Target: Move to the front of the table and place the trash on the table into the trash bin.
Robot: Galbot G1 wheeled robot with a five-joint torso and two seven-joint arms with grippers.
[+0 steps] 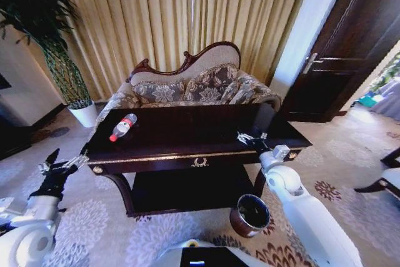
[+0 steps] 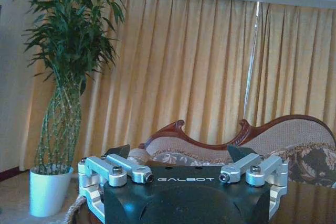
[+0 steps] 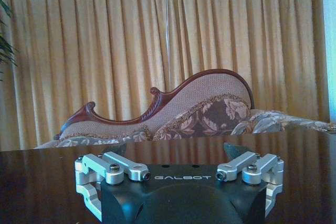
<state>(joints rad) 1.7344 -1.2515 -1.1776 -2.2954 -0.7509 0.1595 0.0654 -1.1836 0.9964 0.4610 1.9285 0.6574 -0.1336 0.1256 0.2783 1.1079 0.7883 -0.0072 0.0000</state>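
Now both arms reach forward: right gripper (image 1: 252, 137) over the table (image 1: 187, 148), left gripper (image 1: 62, 166) beside it, fingers spread.

We see our left gripper (image 1: 62, 166) held low at our left side, fingers (image 2: 116, 151) spread wide. Our right arm reaches forward, its gripper (image 1: 252, 137) level, fingers (image 3: 234, 149) likewise spread apart and holding nothing.

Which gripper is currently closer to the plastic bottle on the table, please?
The left. The left gripper hovers off the table's left end, just below the bottle. The right gripper is over the tabletop's right side, farther away.
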